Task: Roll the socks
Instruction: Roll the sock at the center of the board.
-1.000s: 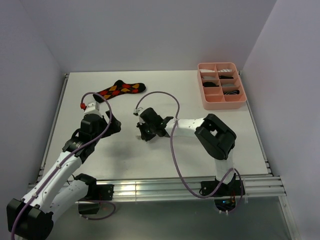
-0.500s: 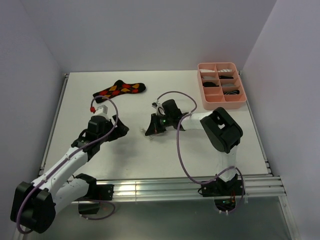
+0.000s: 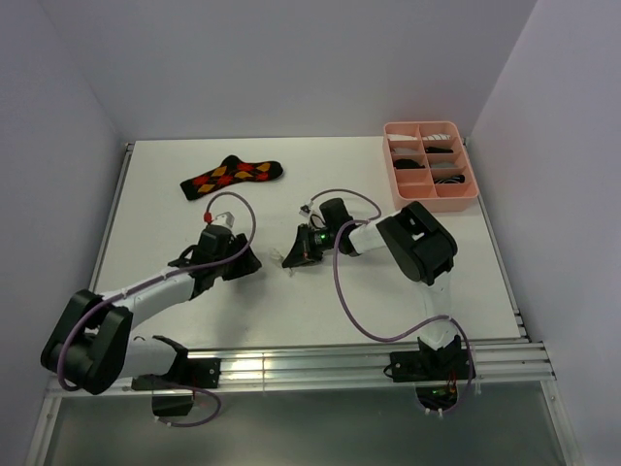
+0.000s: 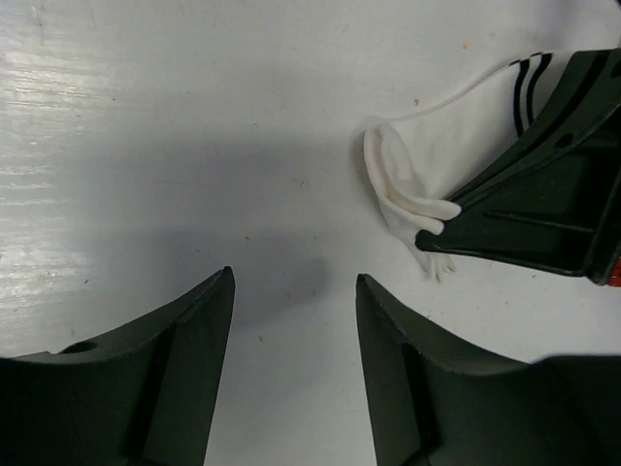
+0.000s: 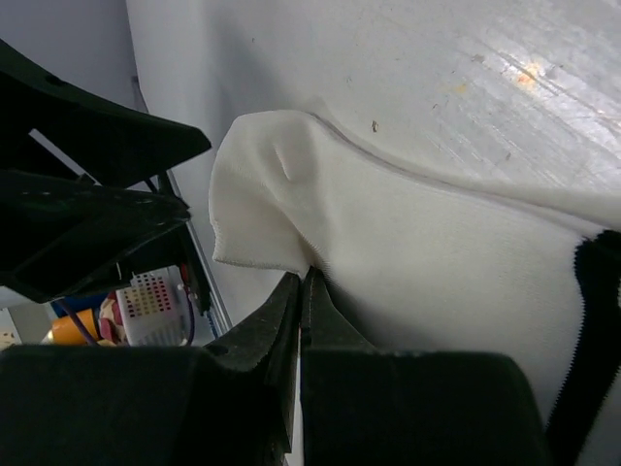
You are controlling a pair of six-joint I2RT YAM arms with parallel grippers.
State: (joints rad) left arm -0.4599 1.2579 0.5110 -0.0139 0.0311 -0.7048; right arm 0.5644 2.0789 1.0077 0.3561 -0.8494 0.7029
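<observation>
A pink tray (image 3: 434, 202) sits on the bench (image 3: 466, 272) at its far right corner. Its compartments hold dark and pale bundles too small to tell apart.

The white sock (image 4: 441, 146) lies flat on the bench, left of the tray and nearer the arm bases. In the top view only a pale scrap of it shows, under the right arm's tip. Two thin black stripes cross its cuff, and one end is bunched and lifted into a small fold.

The right fingers (image 5: 303, 286) are pressed tightly together on that fold, pinching the fabric edge between their tips. The rest of the white sock spreads out on the bench beyond them.

The left fingers (image 4: 294, 282) are spread wide apart with nothing between them. They hang low over bare bench, farther left of the tray than the white sock. Their tips point toward the white sock, near it but not touching.

The argyle sock (image 3: 231, 175) lies stretched out flat well to the left of the tray, at about the same depth. Neither arm touches it.
</observation>
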